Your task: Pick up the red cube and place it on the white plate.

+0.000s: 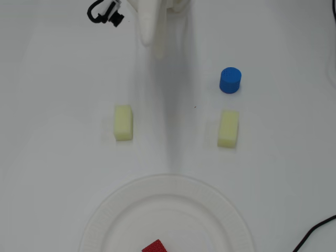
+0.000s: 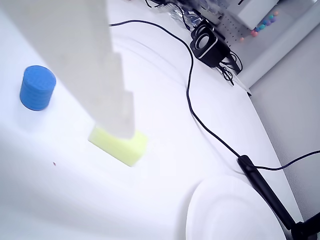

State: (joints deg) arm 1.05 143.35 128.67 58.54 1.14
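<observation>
The red cube (image 1: 155, 247) lies on the white plate (image 1: 173, 202) at the bottom edge of the overhead view, cut off by the frame. My white gripper (image 1: 159, 48) hangs at the top centre, far from the plate, and holds nothing. Whether its jaws are apart does not show. In the wrist view one white finger (image 2: 107, 85) crosses the upper left, and the plate's rim (image 2: 200, 210) shows at the bottom right. The red cube is out of that view.
A blue cylinder (image 1: 230, 80) (image 2: 37, 87) stands at the right, with a pale yellow block (image 1: 228, 128) (image 2: 120, 145) just below it. Another yellow block (image 1: 123, 122) lies at the left. A black cable (image 2: 190, 90) and a speaker (image 2: 207, 45) lie beyond.
</observation>
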